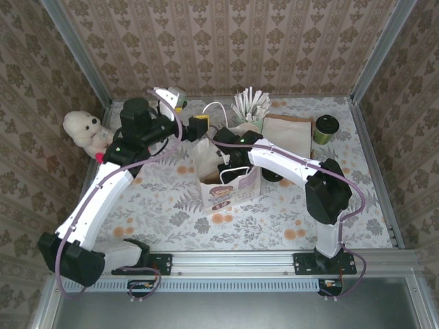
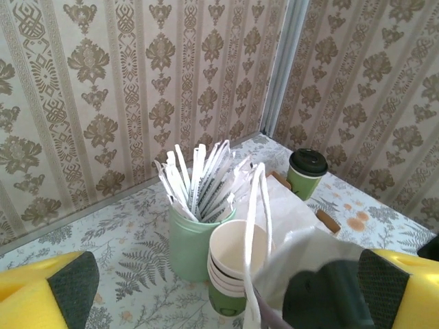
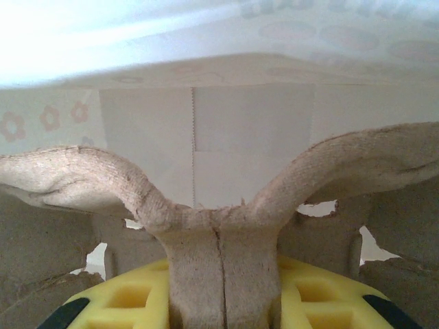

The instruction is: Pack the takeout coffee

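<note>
Yellow fingers point(image 2: 48, 288) of the left gripper point(image 1: 198, 126) stand wide apart beside the handles of the white paper bag point(image 1: 221, 186), gripping nothing. Inside that bag, the right gripper point(image 3: 223, 301) pinches the centre ridge of a beige moulded-pulp cup carrier point(image 3: 82, 178). The olive-green paper coffee cup with black lid point(image 1: 326, 128) stands far right, well apart. It is probably liquid-heavy and thin-walled, so grip its mid-body gently and keep it upright.
</note>
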Tool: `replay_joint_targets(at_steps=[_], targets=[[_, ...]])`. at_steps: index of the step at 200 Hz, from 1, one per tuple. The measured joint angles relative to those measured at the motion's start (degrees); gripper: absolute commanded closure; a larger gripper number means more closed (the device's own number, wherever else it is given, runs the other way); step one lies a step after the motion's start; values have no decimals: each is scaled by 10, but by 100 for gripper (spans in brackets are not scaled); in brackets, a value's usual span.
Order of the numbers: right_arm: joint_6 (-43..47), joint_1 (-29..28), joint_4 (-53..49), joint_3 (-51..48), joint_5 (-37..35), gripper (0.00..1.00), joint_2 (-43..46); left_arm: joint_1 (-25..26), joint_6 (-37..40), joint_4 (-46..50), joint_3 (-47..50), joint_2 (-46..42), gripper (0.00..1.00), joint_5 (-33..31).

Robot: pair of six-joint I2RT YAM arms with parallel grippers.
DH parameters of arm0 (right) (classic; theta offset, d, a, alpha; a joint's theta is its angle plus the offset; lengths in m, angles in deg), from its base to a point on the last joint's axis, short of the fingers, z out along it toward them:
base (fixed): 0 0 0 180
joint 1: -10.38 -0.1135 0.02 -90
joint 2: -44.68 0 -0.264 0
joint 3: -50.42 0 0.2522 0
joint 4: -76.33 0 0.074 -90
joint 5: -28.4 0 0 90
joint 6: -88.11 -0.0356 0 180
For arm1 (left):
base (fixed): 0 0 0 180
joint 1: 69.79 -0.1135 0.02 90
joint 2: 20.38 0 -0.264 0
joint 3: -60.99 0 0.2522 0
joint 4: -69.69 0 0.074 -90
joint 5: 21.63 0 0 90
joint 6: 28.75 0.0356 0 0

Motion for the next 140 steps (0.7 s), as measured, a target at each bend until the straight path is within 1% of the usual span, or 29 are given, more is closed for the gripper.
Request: replay_joint_targets(at_steps=[3, 13, 21, 22, 24, 60, 69, 74, 79, 101, 122, 140], targets=[[-1, 0, 3, -2, -1, 70, 0, 0, -3, 0, -4, 5, 11, 0], [-2, 0, 15, -10, -2, 70, 0, 2, -6, 3, -14, 19, 26, 1], [-5, 0, 22, -18, -5, 70, 0, 4, -10, 5, -23, 30, 36, 2], [-6, 0, 23, -19, -6, 70, 0, 4, -12, 5, -24, 31, 36, 2], [-6, 0, 23, -20, -6, 70, 0, 4, -13, 6, -26, 35, 40, 2], [-20, 0, 52, -43, -19, 69, 0, 26, -8, 33, -66, 73, 74, 8], [-24, 0, 58, -48, -24, 69, 0, 31, -10, 41, -75, 79, 86, 10], [-25, 0, 64, -52, -29, 68, 0, 34, -5, 43, -77, 82, 94, 11], [-28, 0, 68, -56, -34, 68, 0, 37, -5, 45, -79, 83, 99, 11], [-43, -1, 100, -82, -54, 68, 0, 38, -9, 48, -81, 84, 100, 6], [-56, -1, 123, -108, -69, 66, 0, 37, -19, 60, -86, 84, 100, -20], [-62, -2, 132, -112, -77, 65, -2, 35, -32, 62, -89, 84, 100, -35]])
